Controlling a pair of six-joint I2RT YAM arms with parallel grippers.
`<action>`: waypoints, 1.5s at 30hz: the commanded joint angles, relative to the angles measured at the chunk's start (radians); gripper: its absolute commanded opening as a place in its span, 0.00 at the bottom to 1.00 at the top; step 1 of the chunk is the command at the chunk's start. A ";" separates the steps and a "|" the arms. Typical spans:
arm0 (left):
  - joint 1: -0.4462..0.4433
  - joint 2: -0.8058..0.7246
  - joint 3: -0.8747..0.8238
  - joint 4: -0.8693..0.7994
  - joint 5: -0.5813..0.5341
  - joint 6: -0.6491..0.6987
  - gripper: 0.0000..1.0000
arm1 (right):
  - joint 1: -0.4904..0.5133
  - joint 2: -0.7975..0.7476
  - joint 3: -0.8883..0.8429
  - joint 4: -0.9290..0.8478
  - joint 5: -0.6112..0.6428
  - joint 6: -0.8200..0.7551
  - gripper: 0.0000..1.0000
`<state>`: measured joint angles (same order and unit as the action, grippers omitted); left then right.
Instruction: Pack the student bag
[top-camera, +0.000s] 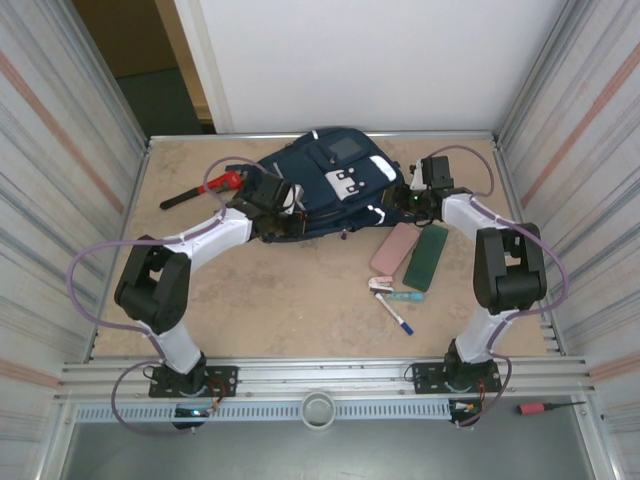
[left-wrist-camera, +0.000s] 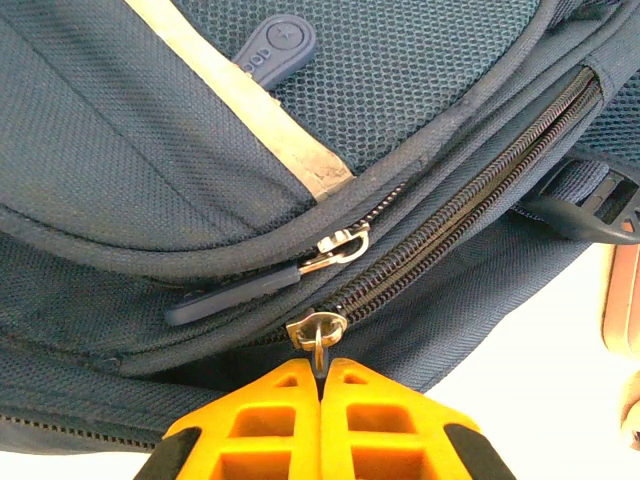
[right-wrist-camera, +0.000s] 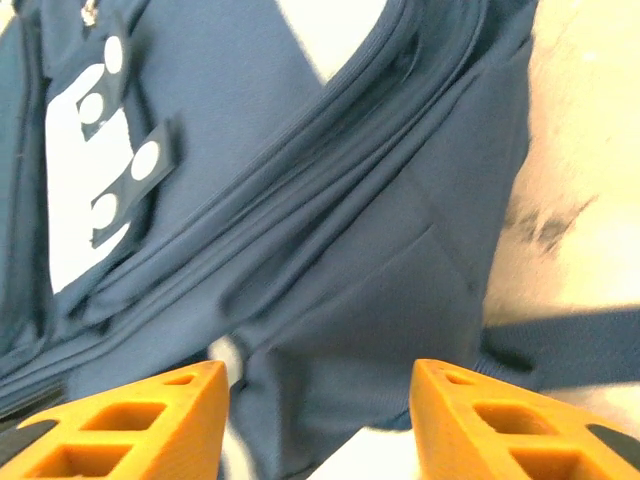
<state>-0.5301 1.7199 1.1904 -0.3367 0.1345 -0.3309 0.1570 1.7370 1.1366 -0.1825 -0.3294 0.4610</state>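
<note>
One backpack (top-camera: 325, 185), contents hidden; one pink case (top-camera: 394, 247), one green case (top-camera: 427, 257) beside it. Left gripper (left-wrist-camera: 320, 378) clamps its zip pull (left-wrist-camera: 318, 330); right gripper (right-wrist-camera: 320, 385) stands apart.

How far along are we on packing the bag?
Early. Nothing looks packed: the pink case, green case and pens lie out beside the student bag. In hand: the left end effector is shut on a zipper pull, and the teeth beyond it are parted. The right end effector is open at the bag's side. Remaining: load, close.
</note>
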 joint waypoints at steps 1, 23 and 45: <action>-0.002 -0.043 0.000 0.011 0.028 -0.033 0.00 | 0.091 -0.097 -0.072 0.029 -0.019 0.097 0.57; -0.024 -0.062 -0.013 0.011 0.003 -0.003 0.00 | 0.416 0.098 -0.159 0.544 0.056 0.596 0.66; -0.007 -0.085 0.005 -0.179 -0.125 0.064 0.00 | 0.444 0.059 -0.223 0.507 0.226 0.377 0.00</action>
<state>-0.5381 1.6958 1.1816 -0.3992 0.1215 -0.3351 0.6048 1.8584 0.9352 0.3553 -0.1730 0.9298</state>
